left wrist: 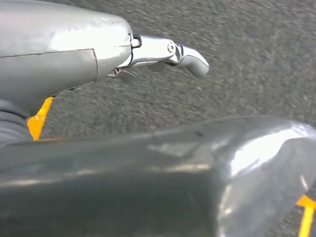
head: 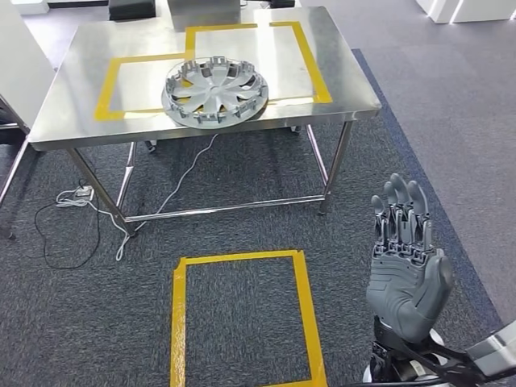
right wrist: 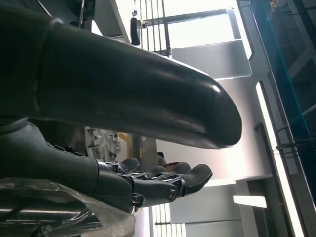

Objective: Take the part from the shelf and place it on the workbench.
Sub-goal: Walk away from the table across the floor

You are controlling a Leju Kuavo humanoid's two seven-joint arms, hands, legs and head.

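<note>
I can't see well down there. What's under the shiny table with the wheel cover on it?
Under the table lie dark carpet, a white power strip and white cable trailing down. The tabletop hides the floor farther back.

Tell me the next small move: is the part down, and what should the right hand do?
Probably lower the right hand to rest: the part already lies flat on the workbench across the yellow tape, and that hand is raised, fingers up, holding nothing, well clear of it.

In front of me stands the steel workbench (head: 72, 105), marked with yellow tape outlines (head: 110, 89). The grey part (head: 214, 90) lies flat on it, overlapping the tape. Below, the grey carpet floor (head: 72, 322) carries a yellow tape square (head: 179, 322) and a white cable (head: 176, 181).
</note>
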